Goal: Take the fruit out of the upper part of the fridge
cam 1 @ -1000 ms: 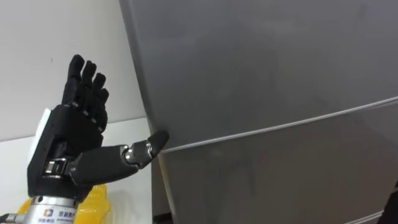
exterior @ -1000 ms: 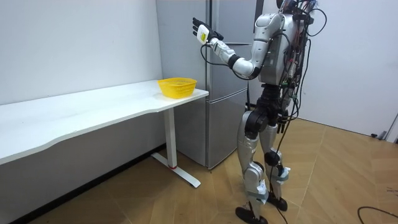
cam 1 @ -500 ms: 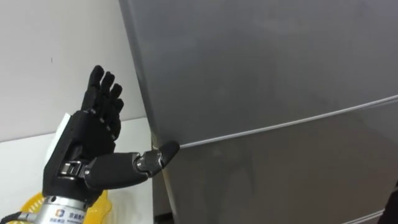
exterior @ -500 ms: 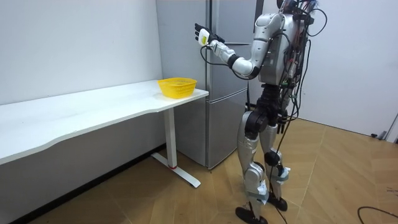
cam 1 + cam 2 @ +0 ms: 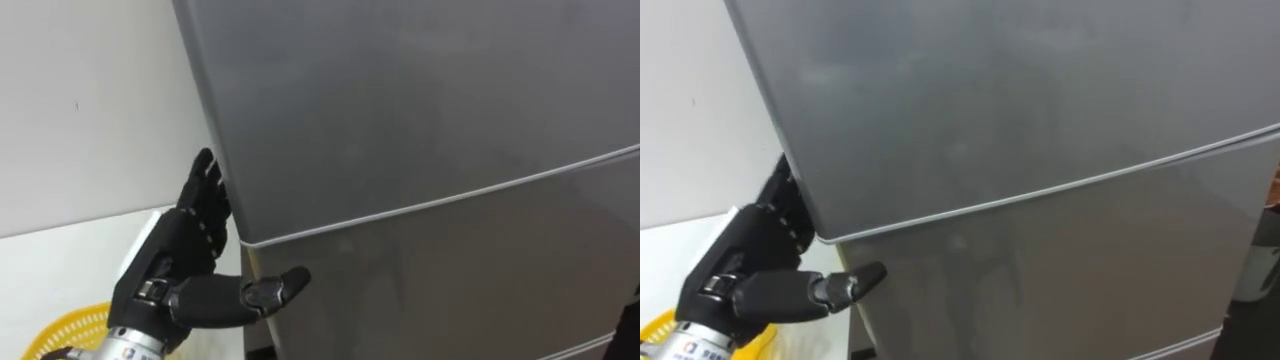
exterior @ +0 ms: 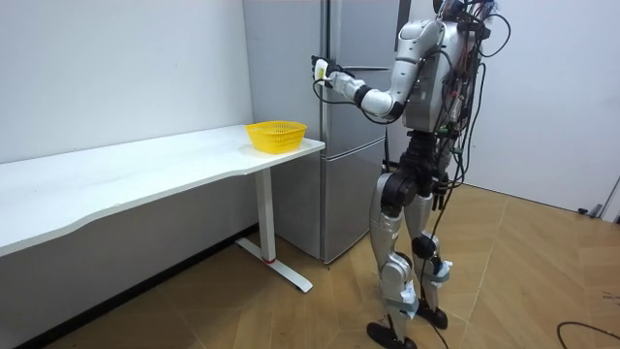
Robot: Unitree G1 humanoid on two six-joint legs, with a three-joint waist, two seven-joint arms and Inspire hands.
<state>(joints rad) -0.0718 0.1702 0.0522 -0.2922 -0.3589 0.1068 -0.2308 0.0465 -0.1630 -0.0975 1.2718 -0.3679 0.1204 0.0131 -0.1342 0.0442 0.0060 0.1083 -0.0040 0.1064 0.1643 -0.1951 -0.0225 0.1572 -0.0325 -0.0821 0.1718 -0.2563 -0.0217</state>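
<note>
Left eye view: the upper fridge door is slightly ajar and the opening step is in hand.
Whatever you are to fetch is hidden behind that door, standing slightly out from the lower door. Your left hand is at the door's left edge. Its fingers are straight and together, holding nothing, and contact with the edge is unclear. The thumb pokes out below the seam. Next, likely, hook the fingers round that edge and pull. The yellow basket sits below on the white surface.

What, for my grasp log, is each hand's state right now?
Left hand: open, straight fingers at the upper fridge door's side edge.
Right hand: cannot be told.
</note>
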